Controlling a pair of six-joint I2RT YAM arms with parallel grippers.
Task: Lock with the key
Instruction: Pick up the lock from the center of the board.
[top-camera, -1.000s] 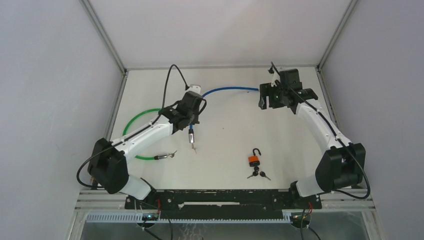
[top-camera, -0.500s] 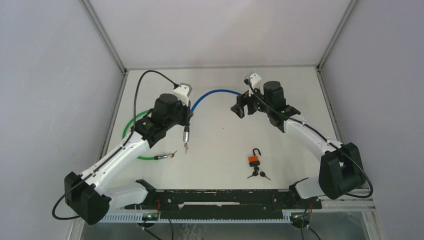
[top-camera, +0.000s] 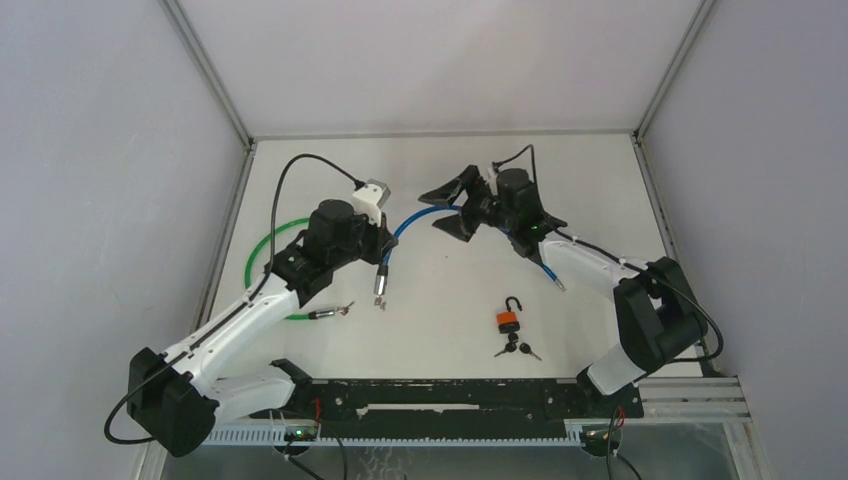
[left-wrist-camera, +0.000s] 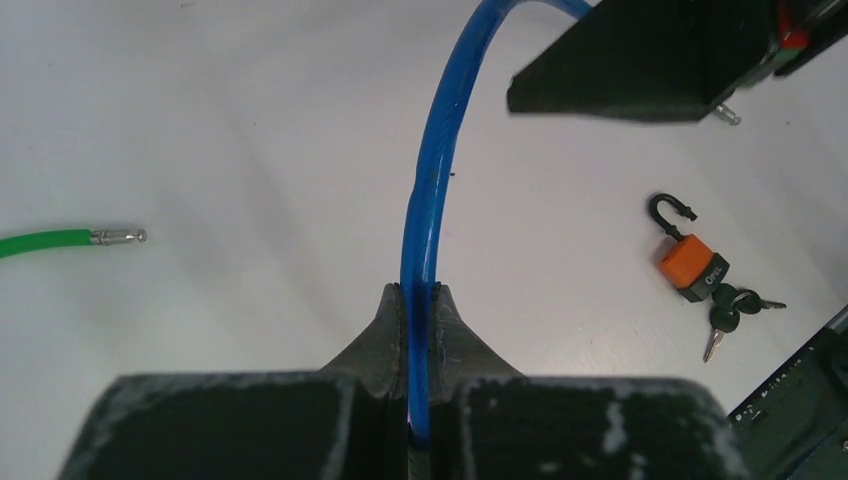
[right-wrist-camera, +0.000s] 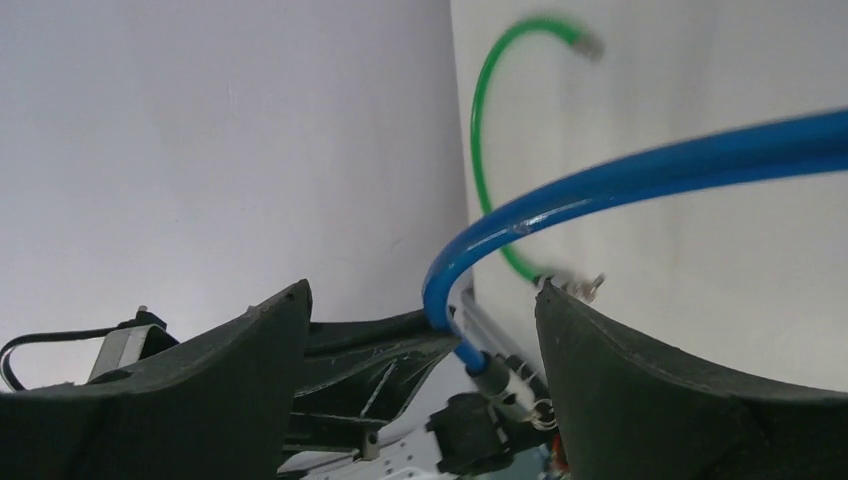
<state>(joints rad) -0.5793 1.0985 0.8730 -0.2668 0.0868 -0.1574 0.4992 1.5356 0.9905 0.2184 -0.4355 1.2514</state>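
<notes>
Padlock (top-camera: 508, 321) lies on the table (top-camera: 450, 300), open shackle toward 12 o'clock, keys (top-camera: 517, 349) just beside its body at 6 o'clock, at about 5 o'clock from the right fingers (top-camera: 455, 186) and 4 o'clock from the left fingers (left-wrist-camera: 395, 318). The left fingers are clamped on the blue cable (left-wrist-camera: 425, 200); the right fingers stand wide, the cable passing loose between them, so I judge the right arm, free and slightly nearer, should reach it.

left fingers (left-wrist-camera: 378, 345) pinched together, right fingers (right-wrist-camera: 245, 365) spread wide
</notes>
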